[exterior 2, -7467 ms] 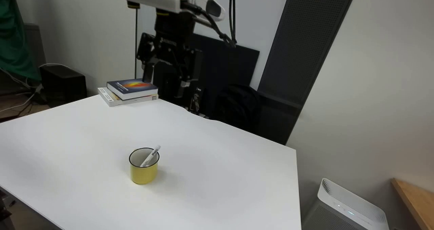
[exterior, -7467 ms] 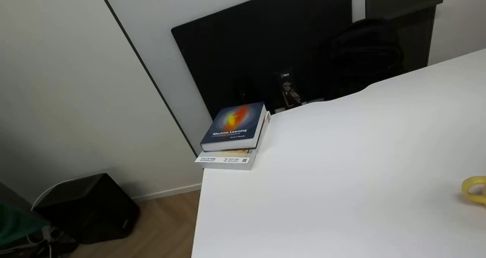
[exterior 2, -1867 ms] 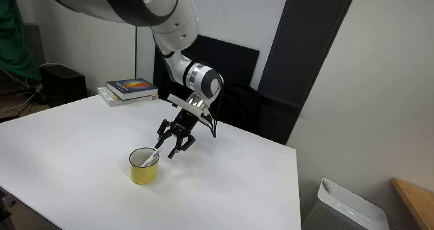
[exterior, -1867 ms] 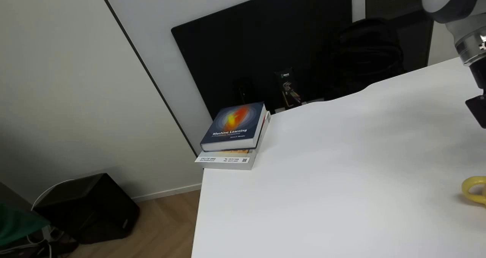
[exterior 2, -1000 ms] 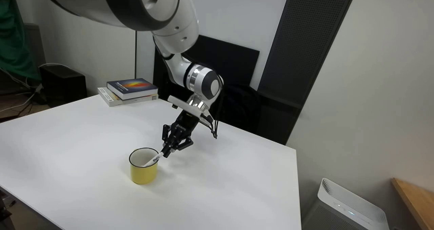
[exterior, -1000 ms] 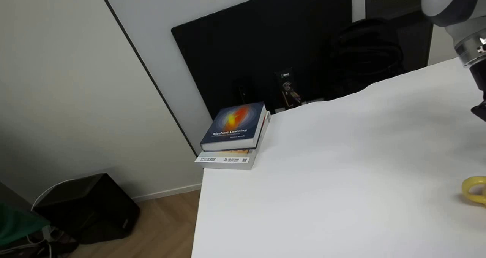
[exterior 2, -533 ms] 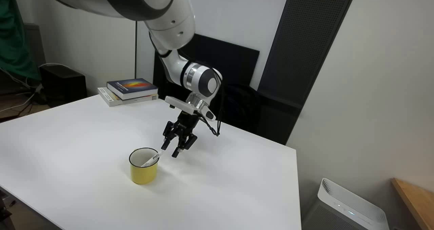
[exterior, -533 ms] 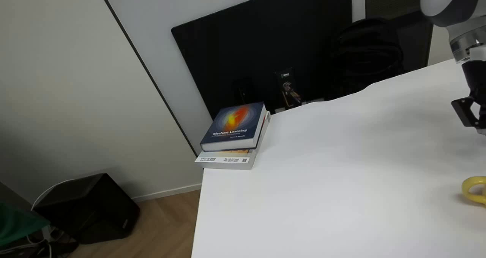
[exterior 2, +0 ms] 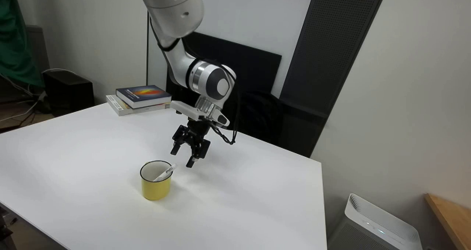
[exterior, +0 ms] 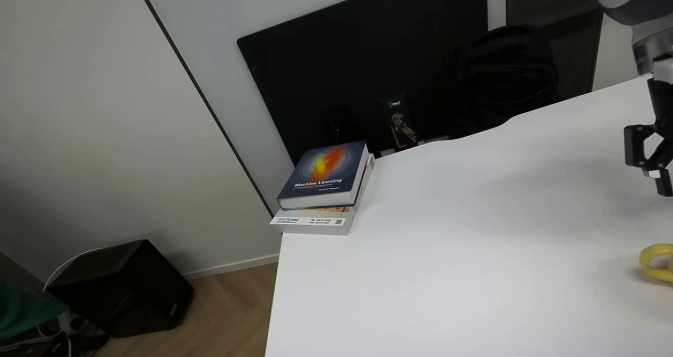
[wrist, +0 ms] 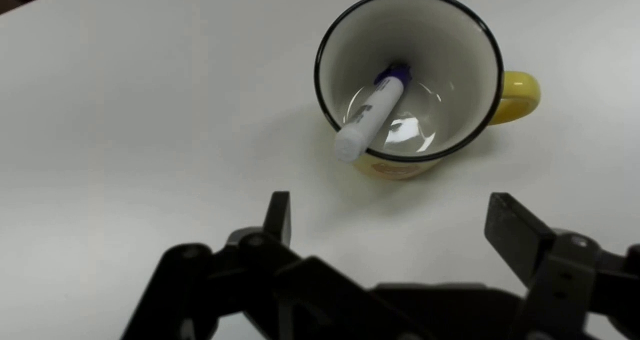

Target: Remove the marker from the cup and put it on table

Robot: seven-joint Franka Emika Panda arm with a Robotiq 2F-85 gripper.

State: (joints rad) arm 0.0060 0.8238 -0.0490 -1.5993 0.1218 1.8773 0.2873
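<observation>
Though the hand (wrist: 387, 215) hangs near, fingers spread along the bottom of the wrist view, I see the marker (wrist: 372, 112) leaning in the yellow cup (wrist: 455, 64), purple end down, white end poking over the rim. In an exterior view the cup stands upright on the tabletop (exterior 2: 239, 194), lower left of the frame's centre.

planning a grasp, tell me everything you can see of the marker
The marker is a slim, plastic-looking cylinder with a white barrel, unreadable dark print and a purple lower end. It leans in the yellow cup, its blunt white end sticking out and seeming to rest on the dark rim; where the purple end meets the cup is shaded. The open gripper stands clear of it.
</observation>
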